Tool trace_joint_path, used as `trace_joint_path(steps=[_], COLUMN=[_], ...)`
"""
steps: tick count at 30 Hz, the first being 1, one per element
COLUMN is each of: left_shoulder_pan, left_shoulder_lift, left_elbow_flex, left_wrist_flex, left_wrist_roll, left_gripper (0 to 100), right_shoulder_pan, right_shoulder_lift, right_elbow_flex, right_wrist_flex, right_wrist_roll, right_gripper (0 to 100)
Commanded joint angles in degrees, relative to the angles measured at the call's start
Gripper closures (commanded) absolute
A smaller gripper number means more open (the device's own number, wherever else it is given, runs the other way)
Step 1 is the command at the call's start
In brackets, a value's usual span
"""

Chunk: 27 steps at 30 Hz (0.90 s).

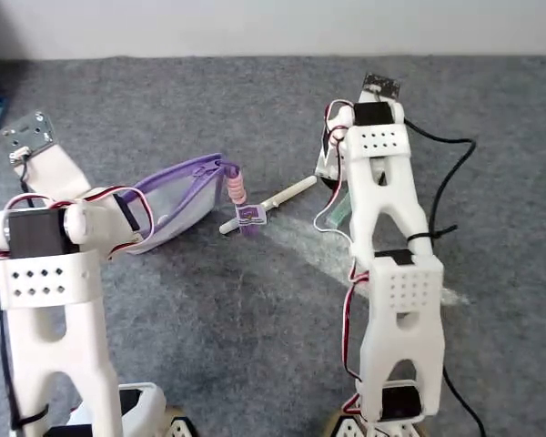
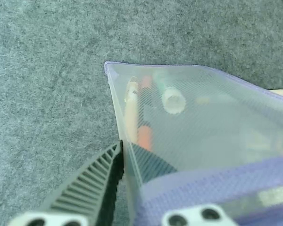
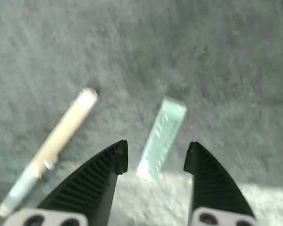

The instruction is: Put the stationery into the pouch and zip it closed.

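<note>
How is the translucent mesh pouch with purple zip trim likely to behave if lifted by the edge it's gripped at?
The translucent mesh pouch looks thin and soft, so it would probably sag from the left pincer. The orange and cream pens inside look loose and may slide downward.

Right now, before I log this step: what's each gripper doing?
Left gripper: shut on the pouch.
Right gripper: open, holding nothing, above the green stick.
</note>
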Motion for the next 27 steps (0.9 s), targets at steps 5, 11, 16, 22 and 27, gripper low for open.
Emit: trace_joint_path(steps=[5,11,16,22,27], left_shoulder_pan=[-0.26,-0.26,-0.18,-0.18,-0.18], left_shoulder_lift=[0.79,0.79,0.79,0.97,0.79], left_elbow_flex=[-0.57,-0.57,-0.57,-0.57,-0.57], left_wrist_flex=[-0.35,-0.26,-0.26,-0.26,-0.26], left_wrist_roll=[0.53,0.53,0.53,0.53,0.53], left_gripper=[99,99,99,99,99], right_shoulder_pan=[1.1,2.68,3.65,3.82,4.35], right_shoulder_lift=[14.11,21.93,22.37,21.93,19.03], right_elbow_flex=[-22.33,-27.6,-27.78,-30.07,-30.24], right_wrist_flex=[1.63,1.71,4.97,10.51,10.86], right_wrist_roll=[-0.26,1.67,1.76,1.93,8.09], right_gripper=[79.0,79.0,79.0,79.0,79.0])
